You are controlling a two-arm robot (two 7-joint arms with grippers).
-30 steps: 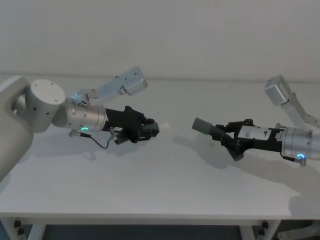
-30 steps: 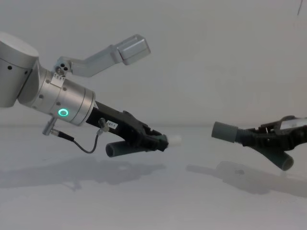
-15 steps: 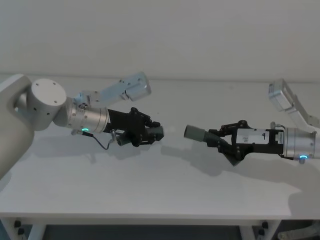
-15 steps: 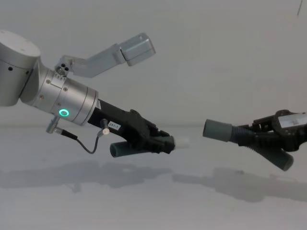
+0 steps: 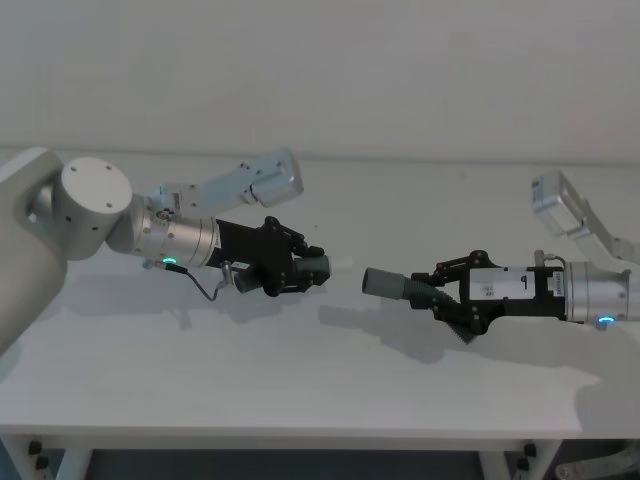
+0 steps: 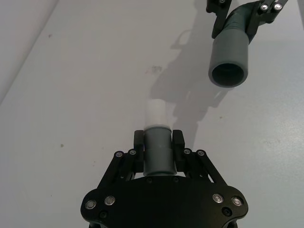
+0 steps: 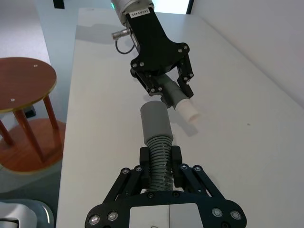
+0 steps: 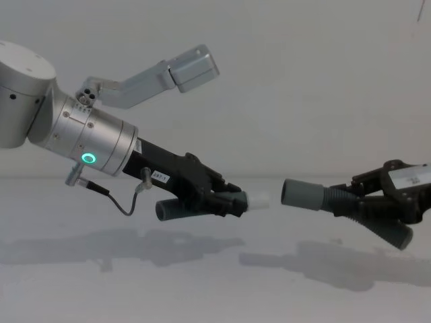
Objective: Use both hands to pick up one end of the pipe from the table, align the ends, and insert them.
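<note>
Both grippers hover above the white table (image 5: 300, 380), each holding one pipe piece. My left gripper (image 5: 303, 268) (image 6: 158, 140) is shut on a grey piece (image 6: 157, 156) whose white plain end (image 8: 258, 200) points right. My right gripper (image 5: 442, 292) (image 7: 160, 156) is shut on the ribbed part of the other piece (image 7: 159, 166). That piece's wider grey sleeve (image 8: 303, 194) (image 5: 381, 283) points left. The sleeve's open mouth (image 6: 229, 76) faces the white tip across a small gap. In the chest view the two ends are nearly level and do not touch.
A round brown wooden stool (image 7: 23, 85) stands on the floor beside the table's edge. Silver arm links rise behind each wrist (image 5: 262, 176) (image 5: 560, 205). The table's front edge (image 5: 300, 432) runs well below both arms.
My right gripper has carried its piece leftward and a little lower. The left gripper has edged right. The gap between the white tip and the sleeve has narrowed a lot.
</note>
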